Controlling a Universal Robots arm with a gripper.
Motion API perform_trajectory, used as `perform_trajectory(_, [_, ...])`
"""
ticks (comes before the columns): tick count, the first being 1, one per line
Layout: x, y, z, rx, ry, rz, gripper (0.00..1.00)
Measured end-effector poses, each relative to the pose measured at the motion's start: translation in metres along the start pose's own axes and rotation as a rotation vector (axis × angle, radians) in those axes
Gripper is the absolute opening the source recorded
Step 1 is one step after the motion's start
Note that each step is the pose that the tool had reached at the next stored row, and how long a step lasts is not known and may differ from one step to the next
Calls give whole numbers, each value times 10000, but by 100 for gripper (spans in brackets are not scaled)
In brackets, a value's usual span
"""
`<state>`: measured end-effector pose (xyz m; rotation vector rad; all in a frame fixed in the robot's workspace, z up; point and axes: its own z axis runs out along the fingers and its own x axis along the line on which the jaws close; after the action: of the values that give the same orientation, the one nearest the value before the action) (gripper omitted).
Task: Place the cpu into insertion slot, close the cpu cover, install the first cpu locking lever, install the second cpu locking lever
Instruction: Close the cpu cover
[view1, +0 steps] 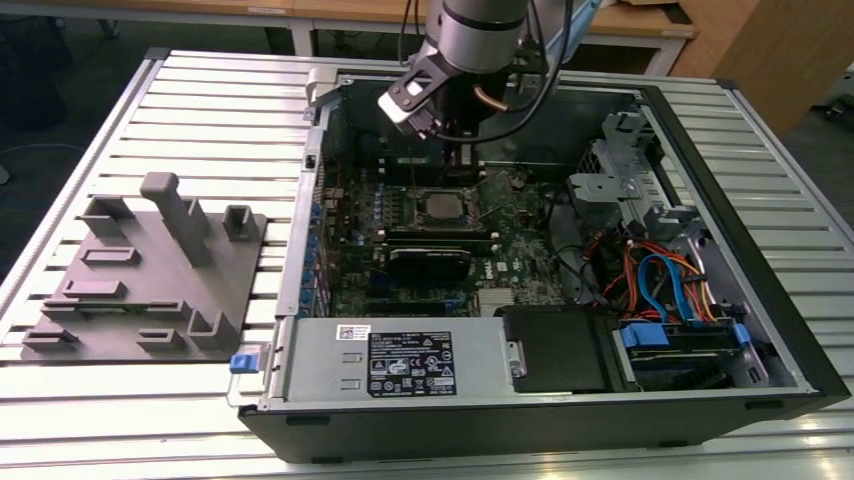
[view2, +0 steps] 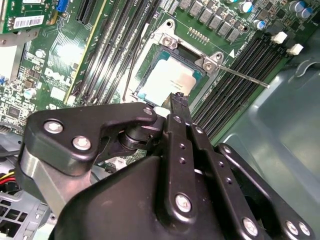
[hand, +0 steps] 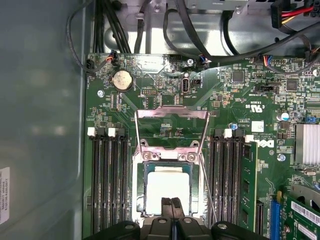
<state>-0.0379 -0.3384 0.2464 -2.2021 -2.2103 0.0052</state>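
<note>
**Socket: cpu seated, cover open**

One cpu (hand: 167, 186) is lying in the insertion slot (hand: 145, 192); one cpu cover (hand: 172, 113) is tilting open behind. Two locking levers (view2: 245, 76) are sticking free. The gripper (hand: 172, 204), clenched empty, is hovering over the cpu's edge, memory slots (hand: 107, 185) flanking.

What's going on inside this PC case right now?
The arm's gripper, fingers together, hangs just above the cpu, which already sits in the insertion slot on the motherboard. The cpu cover is flipped open, and a thin locking lever lies unlatched beside the socket. Whether the tips touch the chip can't be told.
</note>
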Motion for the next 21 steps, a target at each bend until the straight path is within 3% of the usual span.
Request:
perform_trajectory(11, [1,-1,-80,0,0,0,10])
perform_trajectory(21, [2,-1,-90,2,-8,-1,10])
